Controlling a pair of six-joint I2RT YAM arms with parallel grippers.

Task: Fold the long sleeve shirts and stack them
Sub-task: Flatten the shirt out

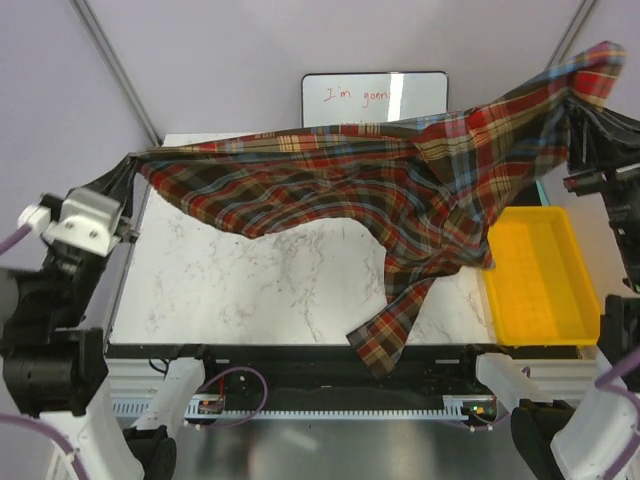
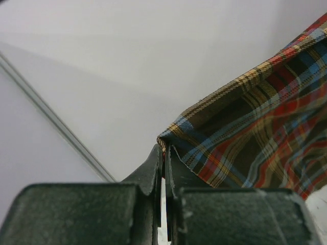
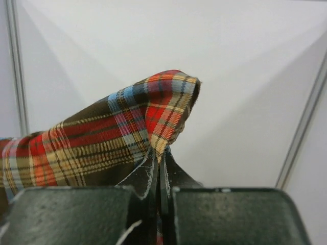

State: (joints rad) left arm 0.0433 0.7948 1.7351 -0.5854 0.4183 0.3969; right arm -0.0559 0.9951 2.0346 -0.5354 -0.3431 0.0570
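Long sleeve shirt (image 1: 340,185) strung mid-air over table (image 1: 250,290), sleeve dangling past near edge. Left gripper (image 2: 164,150) pinched on one corner, right gripper (image 3: 159,158) clamped on raised far corner. Level both ends, even tension, lower flat, clear of yellow bin (image 1: 540,275).

Pale lilac walls (image 1: 220,60) enclose the scene, with slim grey struts (image 1: 112,62) running diagonally across them. A small whiteboard (image 1: 375,98) bearing red handwriting stands at the far edge of the white marble-patterned surface (image 1: 250,290), with a bright vertical strip of glare on it.
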